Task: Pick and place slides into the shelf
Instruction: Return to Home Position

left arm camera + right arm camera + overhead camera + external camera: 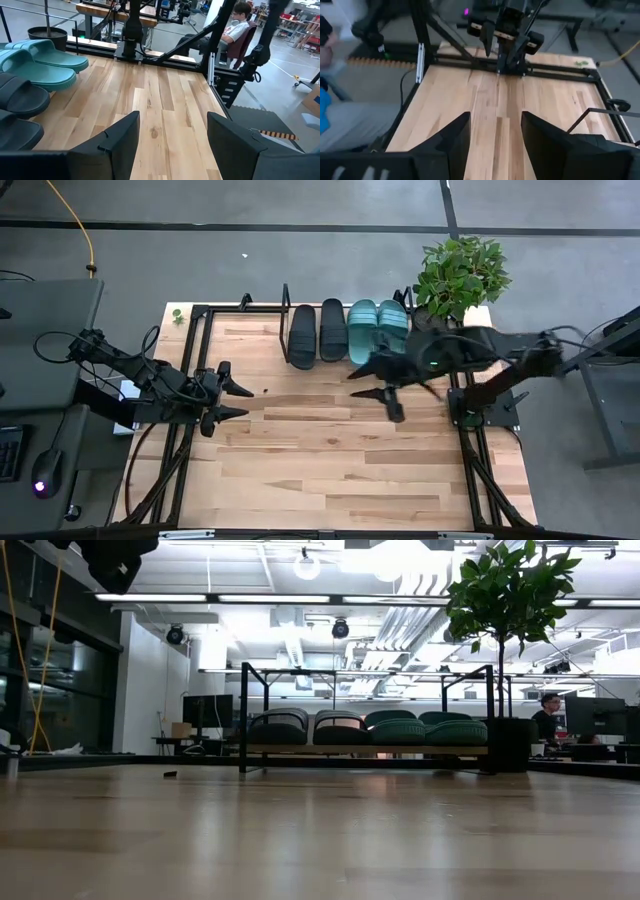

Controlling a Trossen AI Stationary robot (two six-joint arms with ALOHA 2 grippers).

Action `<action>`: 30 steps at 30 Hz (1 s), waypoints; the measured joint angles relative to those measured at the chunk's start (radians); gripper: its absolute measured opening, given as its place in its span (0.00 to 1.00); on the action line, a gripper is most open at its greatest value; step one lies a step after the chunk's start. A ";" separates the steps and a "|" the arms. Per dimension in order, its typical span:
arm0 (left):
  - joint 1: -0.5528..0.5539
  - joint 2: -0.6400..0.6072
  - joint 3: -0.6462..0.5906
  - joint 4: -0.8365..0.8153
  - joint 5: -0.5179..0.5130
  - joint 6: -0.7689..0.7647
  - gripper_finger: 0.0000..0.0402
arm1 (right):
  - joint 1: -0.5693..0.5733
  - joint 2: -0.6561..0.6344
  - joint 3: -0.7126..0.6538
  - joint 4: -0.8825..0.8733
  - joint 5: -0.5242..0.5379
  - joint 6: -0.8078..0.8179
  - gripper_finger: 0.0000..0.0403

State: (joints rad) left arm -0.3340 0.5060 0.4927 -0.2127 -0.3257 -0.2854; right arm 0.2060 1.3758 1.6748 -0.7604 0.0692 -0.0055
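Note:
Two black slides (317,332) and two teal slides (377,328) lie side by side, soles down, on the shelf (286,305) at the table's far middle. The low view shows them in a row (365,728) on the shelf's board (365,749). My right gripper (358,383) hangs open over the table just in front of the teal pair, with nothing between its fingers (495,140). My left gripper (247,402) waits open at the table's left, pointing toward the right, and is also empty (172,145). The left wrist view catches the teal slides (45,60) and the black slides (20,100).
A potted plant (460,275) stands at the far right corner beside the shelf. A black tube frame (190,430) runs around the tabletop. Bare wooden table (330,460) stretches from the shelf to the near edge. A person (237,27) sits beyond the table's right side.

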 joint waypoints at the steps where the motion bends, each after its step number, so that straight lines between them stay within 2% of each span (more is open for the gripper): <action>1: 0.000 0.000 0.000 0.000 0.000 0.000 0.54 | -0.011 -0.071 -0.111 0.075 0.000 0.005 0.41; 6: 0.000 0.000 0.000 0.008 -0.043 0.000 0.54 | -0.069 -0.409 -0.595 0.481 0.003 0.061 0.41; 9: 0.000 0.000 0.000 0.012 -0.100 0.000 0.54 | -0.090 -0.562 -0.763 0.610 -0.034 0.081 0.41; 12: 0.000 0.000 0.000 0.013 -0.143 0.000 0.54 | -0.094 -0.654 -0.865 0.664 -0.045 0.084 0.41; 19: 0.000 0.000 0.000 0.012 -0.212 0.028 0.54 | -0.095 -0.702 -0.971 0.704 -0.041 0.080 0.41; 30: 0.001 -0.001 -0.001 -0.038 -0.254 0.068 0.54 | -0.094 -0.683 -0.990 0.720 -0.027 0.068 0.41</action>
State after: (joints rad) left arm -0.3332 0.5053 0.4921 -0.2505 -0.5795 -0.2175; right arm 0.1116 0.6932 0.6846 -0.0406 0.0422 0.0628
